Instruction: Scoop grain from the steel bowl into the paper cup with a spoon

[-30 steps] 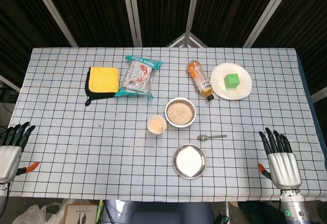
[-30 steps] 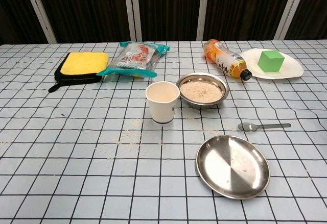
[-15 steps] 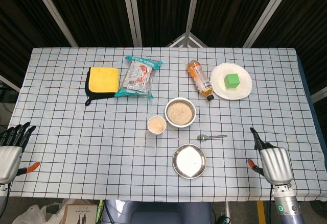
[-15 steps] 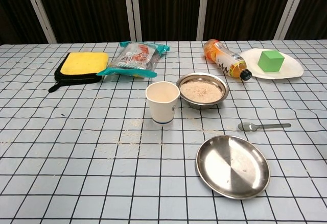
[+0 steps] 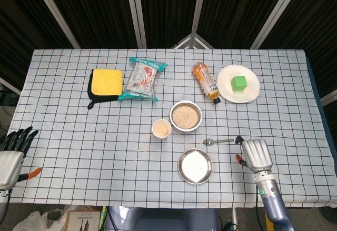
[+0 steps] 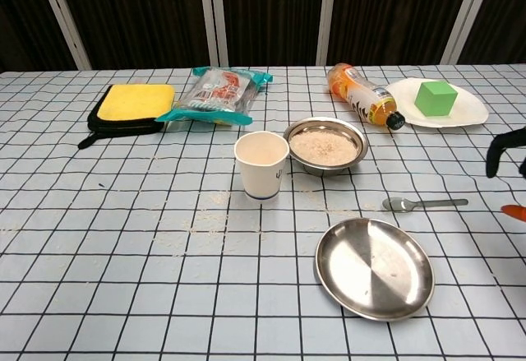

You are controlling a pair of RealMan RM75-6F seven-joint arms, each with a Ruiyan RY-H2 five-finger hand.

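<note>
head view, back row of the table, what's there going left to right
yellow sponge → snack packet → orange bottle → paper plate with the green block on it

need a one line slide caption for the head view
Right hand nears the spoon beside the grain bowl and paper cup.

right hand (image 6: 508, 157) fully in view, left hand (image 5: 10, 154) partly out
</note>
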